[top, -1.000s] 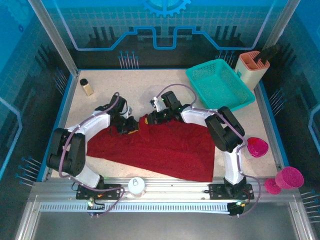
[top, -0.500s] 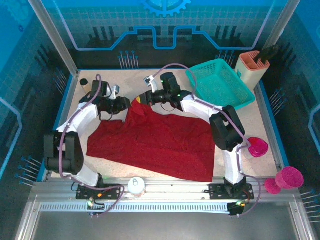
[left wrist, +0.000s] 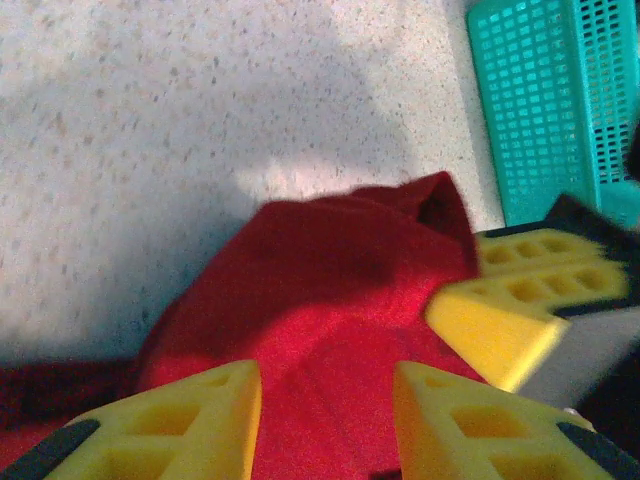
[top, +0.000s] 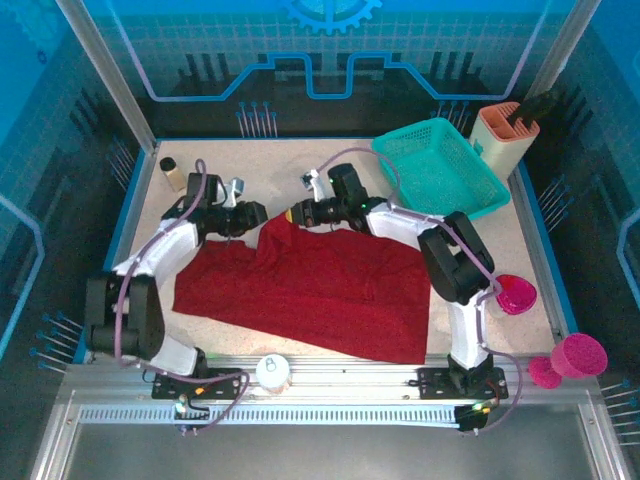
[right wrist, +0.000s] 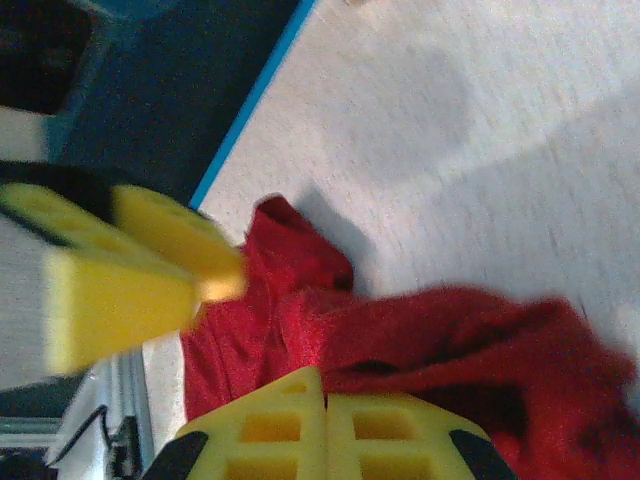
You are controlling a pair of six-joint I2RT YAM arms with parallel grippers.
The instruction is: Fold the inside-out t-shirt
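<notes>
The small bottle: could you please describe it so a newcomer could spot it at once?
Start at the table and go to its far left corner by the blue rim. The bottle stands there, apart from the red shirt; it alone has a tan body and dark cap.

You've got one t-shirt (top: 320, 290), one teal basket (top: 441, 172), one small bottle (top: 173, 174), one peach holder (top: 503, 137) and two pink cups (top: 516, 294).
</notes>
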